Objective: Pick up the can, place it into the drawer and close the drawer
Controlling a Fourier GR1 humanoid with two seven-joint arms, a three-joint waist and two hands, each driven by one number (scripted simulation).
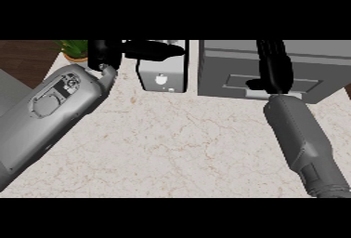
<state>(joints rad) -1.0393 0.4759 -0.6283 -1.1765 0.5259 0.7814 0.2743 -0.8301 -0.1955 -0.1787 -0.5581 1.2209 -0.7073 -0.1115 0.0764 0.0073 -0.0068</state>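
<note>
The right robot hand (273, 65) is stretched flat, fingers straight, against the drawer (274, 69) front. The left robot hand (133, 50) is raised by a grey box (163, 74); its grip cannot be told. The can is hidden.

Grey drawer (274, 69) sits shut at the counter's far right; can unseen.
</note>
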